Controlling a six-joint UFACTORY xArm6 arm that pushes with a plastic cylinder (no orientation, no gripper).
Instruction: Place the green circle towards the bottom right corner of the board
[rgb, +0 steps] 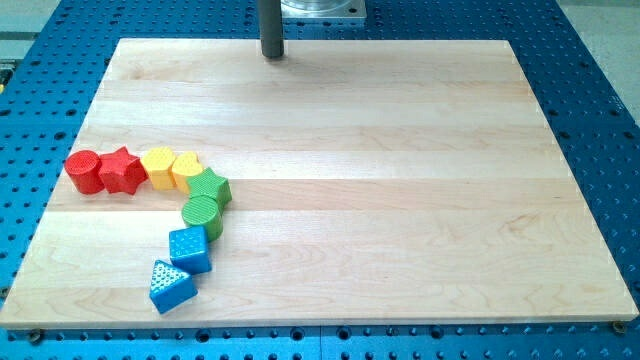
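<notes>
**Approach not yet made: the green circle sits untouched in the left-hand cluster**

Starting at the view's left, a red circle (84, 171) and a red star (121, 170) lie side by side on the desk (400, 200), touching or nearly so. Next to them come two yellow blocks (172, 168), their shapes too hard to make out, pressed close together. The chain then bends downward: a green star (210, 186) sits just to the right of the yellow pair, and directly below it, touching it, is the green circle (201, 215), the block the task concerns. Under that lie a blue cube-like block (189, 248) and, lowest, a blue triangle (170, 285).

Further right, at the view's top edge of the desk, stands the rod; my tip (272, 56) is well apart from every block. There is no gripper on this arm, so nothing opens, closes or holds; the rod touches nothing.

The rest of the desk toward the view's right carries no blocks.

I judge the task to be at its very start. The next move calls for bringing my tip down to the upper-left side of the green circle, which is awkward: the green star and the yellow blocks crowd that side. Pushing toward the lower right should free it, though the blue cube-like block just below may be nudged.
</notes>
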